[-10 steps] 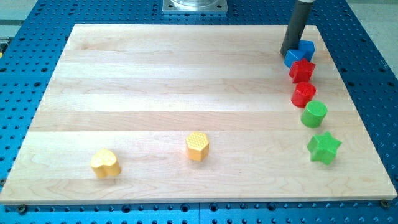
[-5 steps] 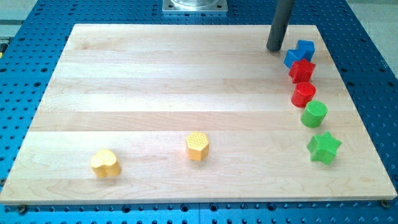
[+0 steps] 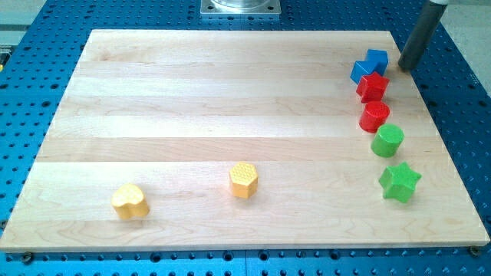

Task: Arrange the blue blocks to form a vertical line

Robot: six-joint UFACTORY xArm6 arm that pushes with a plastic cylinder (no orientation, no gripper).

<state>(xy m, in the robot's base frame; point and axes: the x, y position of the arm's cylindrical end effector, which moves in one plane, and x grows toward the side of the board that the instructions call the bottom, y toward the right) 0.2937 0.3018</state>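
Two blue blocks sit at the board's top right. One blue block (image 3: 377, 59) lies up and to the right of the other blue block (image 3: 360, 71), and the two touch. My tip (image 3: 405, 67) is at the board's right edge, just right of the upper blue block, with a small gap between them. The rod rises out of the view's top.
A red star-like block (image 3: 372, 87) touches the lower blue block from below. Under it in a column stand a red cylinder (image 3: 374, 116), a green cylinder (image 3: 387, 141) and a green star (image 3: 399, 182). A yellow hexagon (image 3: 243, 180) lies at the lower middle and a yellow heart (image 3: 130, 201) at the lower left.
My tip moved from the left side of the blue blocks, first a little further left, then over to their right side. The blocks have not moved.
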